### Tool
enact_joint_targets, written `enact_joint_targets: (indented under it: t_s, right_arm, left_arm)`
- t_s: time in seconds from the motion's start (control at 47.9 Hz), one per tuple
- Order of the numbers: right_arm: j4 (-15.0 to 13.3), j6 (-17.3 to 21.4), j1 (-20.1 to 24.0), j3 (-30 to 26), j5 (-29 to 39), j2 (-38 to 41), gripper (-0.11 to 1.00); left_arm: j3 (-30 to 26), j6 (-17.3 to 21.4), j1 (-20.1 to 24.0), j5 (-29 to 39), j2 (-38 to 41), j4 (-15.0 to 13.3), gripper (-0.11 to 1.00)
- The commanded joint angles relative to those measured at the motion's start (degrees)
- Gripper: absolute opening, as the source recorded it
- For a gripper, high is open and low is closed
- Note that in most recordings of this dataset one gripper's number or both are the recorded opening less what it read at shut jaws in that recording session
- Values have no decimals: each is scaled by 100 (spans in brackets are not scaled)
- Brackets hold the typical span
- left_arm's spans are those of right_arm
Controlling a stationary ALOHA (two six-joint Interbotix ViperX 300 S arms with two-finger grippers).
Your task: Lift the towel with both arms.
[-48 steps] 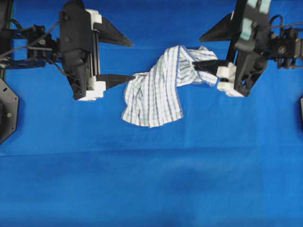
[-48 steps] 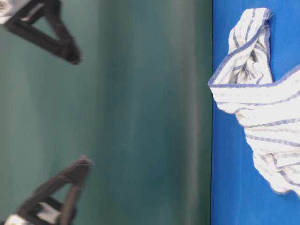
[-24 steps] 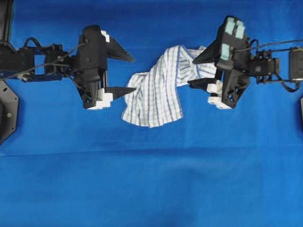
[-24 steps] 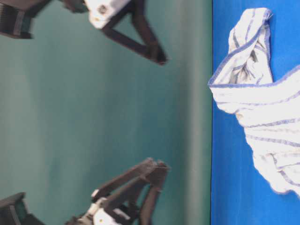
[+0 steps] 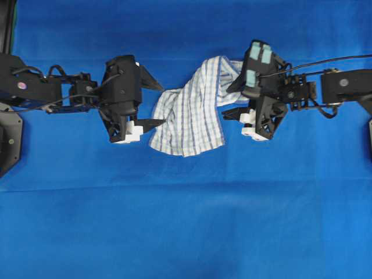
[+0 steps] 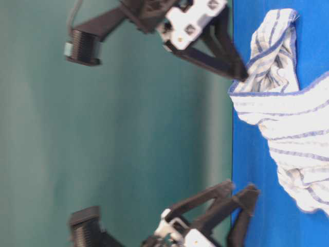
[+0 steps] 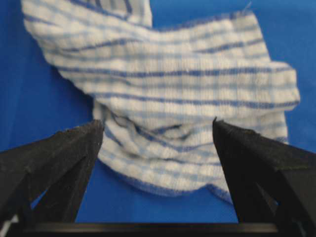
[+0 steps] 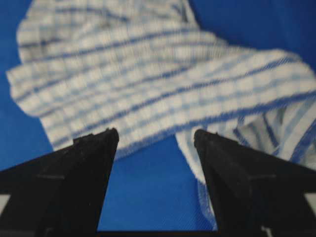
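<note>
The towel [image 5: 192, 113] is a white cloth crossed by thin blue-grey stripes in a loose check. It lies crumpled on the blue table cover [image 5: 186, 221], a little above the middle of the overhead view. Its upper part, toward 1 o'clock, is bunched and twisted into a raised fold. The lower part spreads flatter toward 7 o'clock, ending in a ragged, slightly curled hem.

The left gripper [image 5: 161, 106] sits at the towel's 9 o'clock edge, its jaws spread wide with nothing between them; in its wrist view the cloth's near hem lies in the gap between the two fingers [image 7: 64, 153]. The right gripper [image 5: 231, 100], marked with pale teal tape, sits at the 3 o'clock edge, its jaws also wide apart and holding nothing, over the bunched end.

From 4 through 8 o'clock the blue cover runs bare to the frame's edge. At 12 o'clock a narrower bare strip remains.
</note>
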Motion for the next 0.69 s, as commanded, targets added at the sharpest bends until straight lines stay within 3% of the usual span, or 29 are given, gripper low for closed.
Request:
enact_joint_targets:
  t_s: [0.0,0.293,0.669]
  right_arm:
    - [9,9,-18,-62,-114,149,66]
    - [44,9,-35,-105,-396,668,66]
    - [44,9,-44,-105,-475,817,66]
  left_arm:
    - [-70,-9,0,-202,202,-9,90]
    - [-185,-9,-9,-431,817,-18,90]
    - [-158,-18,0,-422,879,-18,88]
